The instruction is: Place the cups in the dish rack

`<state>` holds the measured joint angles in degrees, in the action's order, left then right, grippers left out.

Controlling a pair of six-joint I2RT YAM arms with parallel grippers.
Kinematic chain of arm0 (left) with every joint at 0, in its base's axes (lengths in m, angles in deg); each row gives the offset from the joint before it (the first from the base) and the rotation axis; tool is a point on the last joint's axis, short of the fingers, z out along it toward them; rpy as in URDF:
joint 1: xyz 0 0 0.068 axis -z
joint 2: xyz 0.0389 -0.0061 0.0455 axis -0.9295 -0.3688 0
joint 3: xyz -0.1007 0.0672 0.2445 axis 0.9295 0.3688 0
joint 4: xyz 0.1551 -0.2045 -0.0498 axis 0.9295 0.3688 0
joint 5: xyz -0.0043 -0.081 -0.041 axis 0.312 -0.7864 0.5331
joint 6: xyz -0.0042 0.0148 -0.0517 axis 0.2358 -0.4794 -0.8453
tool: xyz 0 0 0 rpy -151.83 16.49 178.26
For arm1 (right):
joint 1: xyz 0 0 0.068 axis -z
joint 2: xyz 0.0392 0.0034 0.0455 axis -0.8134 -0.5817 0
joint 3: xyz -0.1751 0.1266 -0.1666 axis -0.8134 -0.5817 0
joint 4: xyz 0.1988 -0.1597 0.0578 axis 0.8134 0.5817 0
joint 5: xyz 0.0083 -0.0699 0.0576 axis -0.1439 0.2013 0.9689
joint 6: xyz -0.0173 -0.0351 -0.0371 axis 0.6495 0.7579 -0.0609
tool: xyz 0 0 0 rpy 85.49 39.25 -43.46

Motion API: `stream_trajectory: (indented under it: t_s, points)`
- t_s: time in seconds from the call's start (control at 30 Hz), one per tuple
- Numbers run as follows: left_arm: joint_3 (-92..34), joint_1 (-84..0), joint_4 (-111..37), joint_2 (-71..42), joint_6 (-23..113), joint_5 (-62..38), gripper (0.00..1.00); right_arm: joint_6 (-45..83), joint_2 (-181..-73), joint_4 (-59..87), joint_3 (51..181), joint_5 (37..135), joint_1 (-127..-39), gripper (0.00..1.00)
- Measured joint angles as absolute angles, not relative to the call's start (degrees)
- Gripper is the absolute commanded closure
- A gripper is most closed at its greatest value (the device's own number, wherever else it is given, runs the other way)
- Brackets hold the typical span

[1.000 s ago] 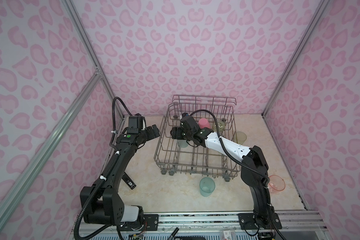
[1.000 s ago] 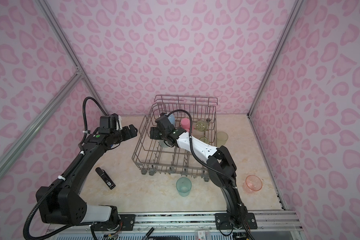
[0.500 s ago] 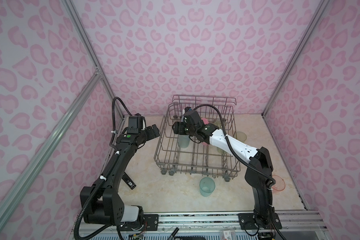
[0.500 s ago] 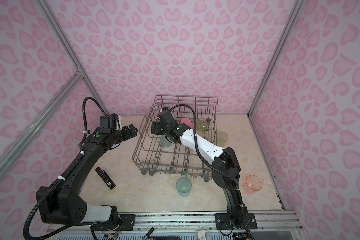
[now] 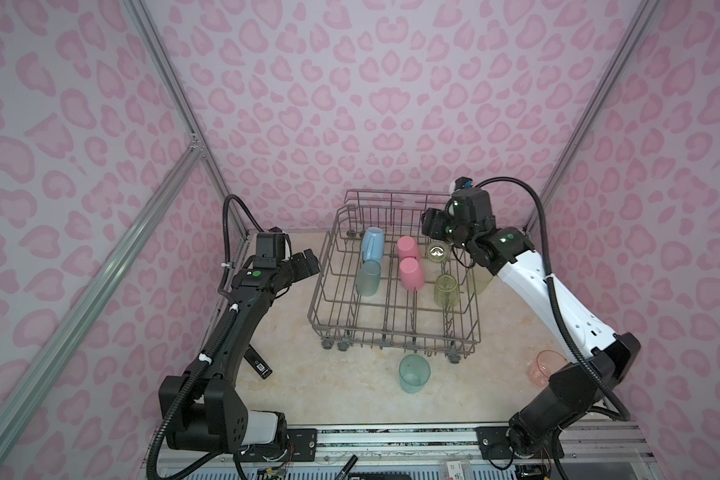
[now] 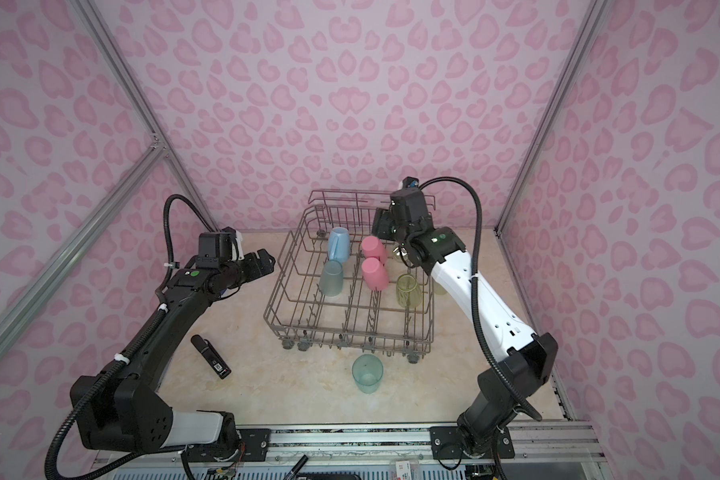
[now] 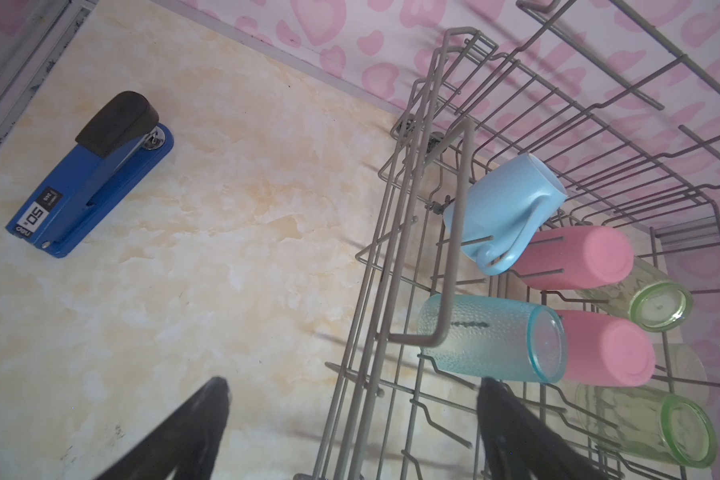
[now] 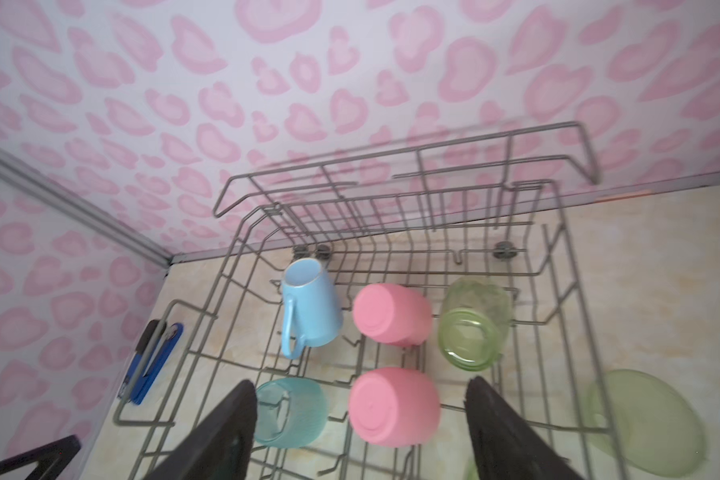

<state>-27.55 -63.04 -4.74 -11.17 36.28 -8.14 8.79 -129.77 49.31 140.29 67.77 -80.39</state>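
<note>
While the left gripper (image 5: 308, 262) at the rack's (image 5: 391, 332) 9 o'clock and the right gripper (image 5: 430, 222) over its 1 o'clock both gape empty, six cups (image 5: 411, 274) sit inside, with a teal cup (image 5: 414, 372) outside at 6 o'clock.

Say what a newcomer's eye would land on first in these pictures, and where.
The large grey wire dish rack stands toward the back of the table, between pink-blotched walls. Inside, two opaque pink plastic tumblers sit upside down, one behind the other; a translucent teal plastic tumbler stands upright on the table in front.
</note>
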Motion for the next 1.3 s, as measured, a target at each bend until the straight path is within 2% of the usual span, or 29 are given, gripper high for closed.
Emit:
stream_trajectory:
  t_s: [0.2,0.33,0.43,0.7,0.8,1.13,1.3]
  points:
    - [-26.06,-62.99,-7.3,-9.57,35.8,-9.8,0.05,8.68,-120.33,53.55,130.67,66.83,-67.99,0.24]
    - [-25.36,-62.43,-8.28,-8.26,35.23,-10.7,0.04,7.33,-116.35,54.54,120.57,70.0,-58.77,0.27]
    - [-25.32,-61.44,-9.07,-6.88,35.25,-11.2,0.04,6.3,-115.83,55.02,114.78,72.87,-54.01,0.34]
    - [-24.44,-56.0,-12.65,0.86,36.37,-11.62,0.02,6.06,-119.15,54.43,110.17,77.8,-52.0,0.42]
    - [-22.98,-54.34,-15.16,3.22,36.93,-14.13,0.02,6.06,-122.08,53.51,110.15,79.12,-51.82,0.43]
    - [-21.95,-42.93,-17.66,6.12,47.49,-21.45,0.02,5.62,-133.53,51.39,114.21,83.73,-51.69,0.47]
    - [-21.95,-40.35,-17.63,7.35,50.46,-21.69,0.02,4.82,-137.36,50.21,115.68,85.0,-51.69,0.49]
